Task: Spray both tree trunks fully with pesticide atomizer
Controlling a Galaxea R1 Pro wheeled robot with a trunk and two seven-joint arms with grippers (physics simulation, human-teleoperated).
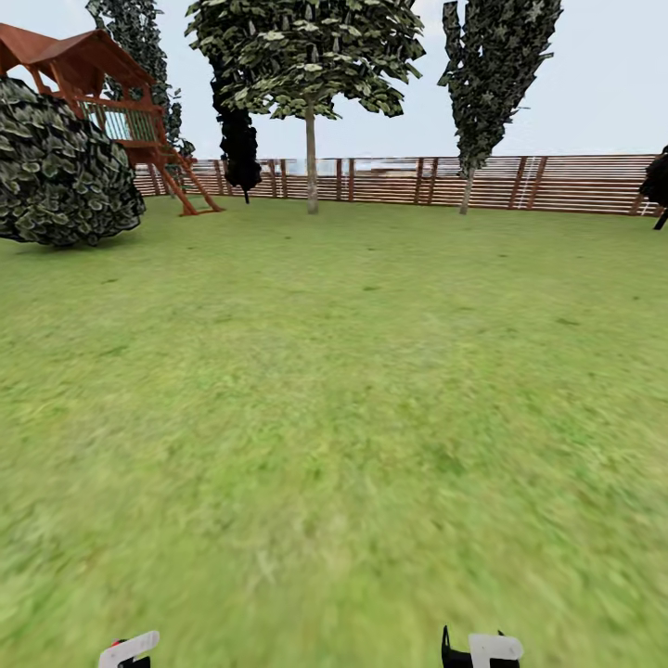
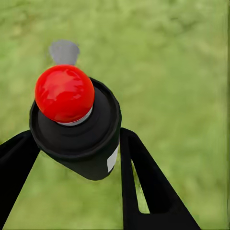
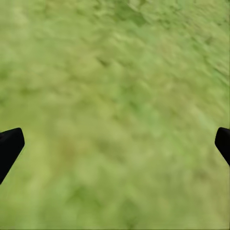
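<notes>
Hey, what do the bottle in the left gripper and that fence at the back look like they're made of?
Pesticide atomizer: probably plastic, matte black body, glossy red top with a highlight. Fence: looks like wood, brown horizontal slats between posts.

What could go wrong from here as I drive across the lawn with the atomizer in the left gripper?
The pesticide atomizer sits between the left gripper fingers near their tips, so a jolt might shake it loose. The pale-trunked tree by the fence looks far off; spraying from here would likely miss. The right gripper is open over grass and offers no backup.
</notes>
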